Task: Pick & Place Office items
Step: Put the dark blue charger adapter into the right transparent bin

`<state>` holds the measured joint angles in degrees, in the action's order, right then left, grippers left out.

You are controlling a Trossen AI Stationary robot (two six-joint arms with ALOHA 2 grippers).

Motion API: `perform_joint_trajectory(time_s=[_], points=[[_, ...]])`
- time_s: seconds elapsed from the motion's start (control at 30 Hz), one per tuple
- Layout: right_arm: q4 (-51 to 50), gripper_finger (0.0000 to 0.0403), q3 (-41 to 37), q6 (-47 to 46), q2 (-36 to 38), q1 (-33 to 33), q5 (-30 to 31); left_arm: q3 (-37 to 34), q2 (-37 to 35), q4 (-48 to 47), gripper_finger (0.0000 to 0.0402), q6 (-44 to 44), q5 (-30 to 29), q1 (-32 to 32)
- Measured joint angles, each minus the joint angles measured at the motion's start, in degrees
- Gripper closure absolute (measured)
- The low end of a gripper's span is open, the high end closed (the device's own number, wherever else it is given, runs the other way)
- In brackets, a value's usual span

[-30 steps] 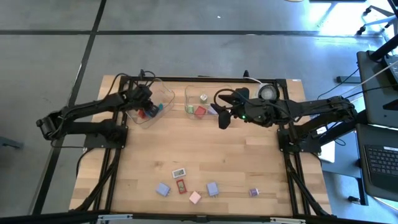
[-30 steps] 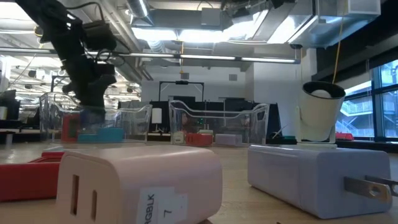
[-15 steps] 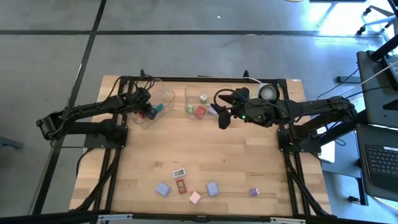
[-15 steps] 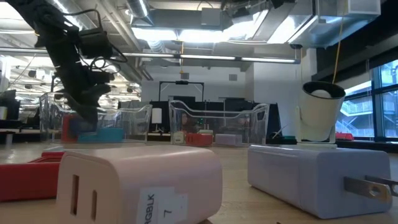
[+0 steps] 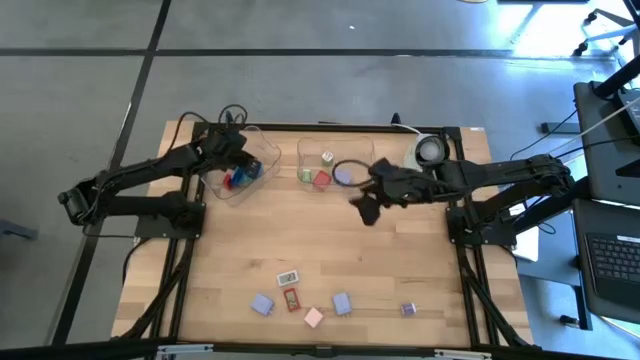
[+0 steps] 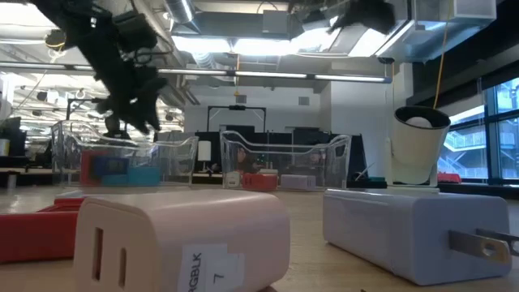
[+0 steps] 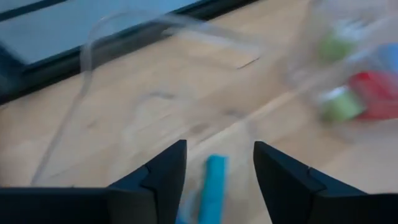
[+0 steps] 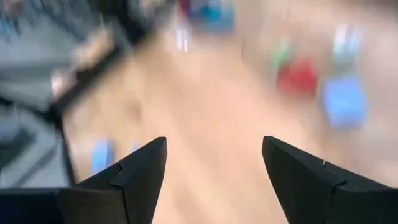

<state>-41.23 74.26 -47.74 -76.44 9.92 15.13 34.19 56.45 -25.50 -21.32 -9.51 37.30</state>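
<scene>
Your left claw (image 7: 214,163) hangs released over the left tray (image 5: 262,152), teal block (image 7: 211,186) below. Right claw (image 8: 211,168), spread and empty, is mid-tabletop (image 5: 230,260); motion smears it. Remaining blocks (image 5: 290,277) look scattered along the near edge.

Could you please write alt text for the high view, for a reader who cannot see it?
Seen from above, the left end effector hangs over the left clear tray, and the right end effector is over bare table beside the middle tray. Six small blocks lie near the table's front edge.
</scene>
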Motion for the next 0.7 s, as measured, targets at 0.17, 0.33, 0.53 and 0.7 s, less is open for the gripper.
perform_joint_trajectory(time_s=[0.17, 0.33, 0.53, 0.7], points=[[-12.66, 0.0135, 0.00, -2.31, -1.44, 3.86, -11.83, 4.71, 0.00, 0.17, 0.0210, -0.02, 6.30, -0.11], [-17.97, 0.0135, 0.00, 6.85, -5.35, 10.67, -13.29, 8.74, 0.00, 0.10, 0.0214, -0.07, 10.02, -1.31], [-19.04, 0.0135, 0.00, 17.61, -12.52, 17.88, -22.29, 11.52, 0.00, 0.05, 0.0215, -0.07, 12.43, -3.97], [-19.02, 0.0135, 0.00, 23.78, -18.98, 22.75, -29.61, 11.59, 0.00, -0.24, 0.0216, -2.40, 12.69, -6.78]])
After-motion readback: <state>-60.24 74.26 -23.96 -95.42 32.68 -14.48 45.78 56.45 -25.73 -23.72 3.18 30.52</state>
